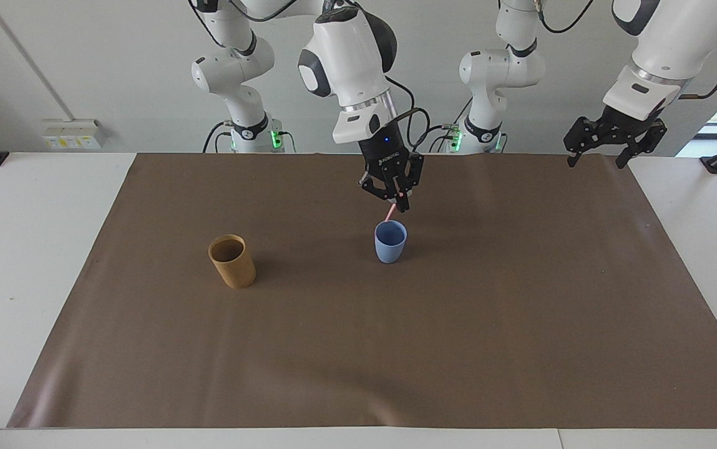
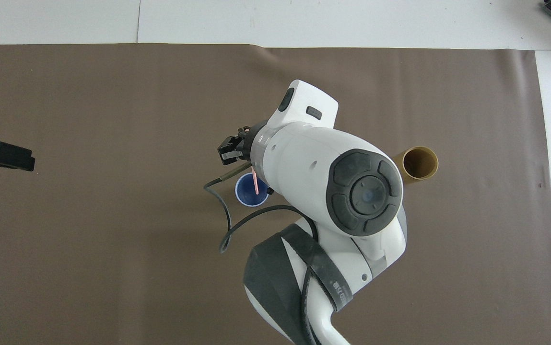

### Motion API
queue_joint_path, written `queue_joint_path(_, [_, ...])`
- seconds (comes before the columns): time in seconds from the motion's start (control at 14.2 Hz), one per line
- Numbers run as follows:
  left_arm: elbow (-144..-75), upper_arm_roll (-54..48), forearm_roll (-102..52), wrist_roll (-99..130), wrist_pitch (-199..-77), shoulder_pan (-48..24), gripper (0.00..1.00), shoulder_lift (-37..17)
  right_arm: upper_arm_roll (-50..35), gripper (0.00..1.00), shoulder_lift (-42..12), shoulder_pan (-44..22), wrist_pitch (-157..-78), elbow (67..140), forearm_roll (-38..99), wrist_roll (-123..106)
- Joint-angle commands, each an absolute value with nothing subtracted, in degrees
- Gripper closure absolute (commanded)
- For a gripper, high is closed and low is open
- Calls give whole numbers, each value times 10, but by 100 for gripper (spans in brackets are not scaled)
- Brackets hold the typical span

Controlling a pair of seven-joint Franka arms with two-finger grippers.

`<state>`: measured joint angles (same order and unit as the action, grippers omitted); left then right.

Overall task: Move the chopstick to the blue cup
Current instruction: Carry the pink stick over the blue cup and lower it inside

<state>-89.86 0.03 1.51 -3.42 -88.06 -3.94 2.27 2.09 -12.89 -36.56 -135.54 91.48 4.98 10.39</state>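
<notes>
Holding: right gripper (image 1: 401, 199) is clenched on the chopstick (image 1: 389, 214), its fingertips pinching the upper end.
Right gripper position: raised over the blue cup (image 1: 390, 241), well above the rim; in the overhead view the arm's white body covers most of it.
Chopstick: thin pale-pink stick, tilted, hanging down from the fingertips; its lower end sits at the cup's rim in the facing view, and in the overhead view it lies across the cup's dark-blue inside (image 2: 255, 181). Whether the tip touches the cup cannot be told.
Blue cup: upright on the brown mat (image 1: 358, 349), near the middle of the table, mouth open upward.
Tan cup (image 1: 232, 260): upright on the mat, toward the right arm's end of the table, well apart from the blue cup and slightly farther from the robots.
Left gripper (image 1: 600, 153): released, fingers spread, waiting in the air over the mat's edge at the left arm's end of the table, holding nothing.
Writing: white lettering runs down the right gripper's black body, too small to read; a blue light glows above it.
Other marks: green lights show at both arm bases.
</notes>
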Motion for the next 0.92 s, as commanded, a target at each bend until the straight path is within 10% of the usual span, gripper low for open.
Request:
queue_joint_path(0.0, [-884, -4, 16, -36, -868, -33, 0, 17, 19, 100, -154, -366, -1390, 902, 36, 120])
queue_joint_path(0.56, [-884, -4, 16, -37, -869, -39, 0, 17, 20, 100, -181, -381, -1432, 945, 32, 120])
queue_joint_path(0.7, [-884, -4, 16, -35, -868, -38, 0, 17, 20, 74, -180, -379, -1429, 952, 32, 117])
queue_joint_path(0.85, [-884, -4, 16, -35, -868, -35, 0, 17, 21, 0, -179, -381, -1426, 957, 32, 119])
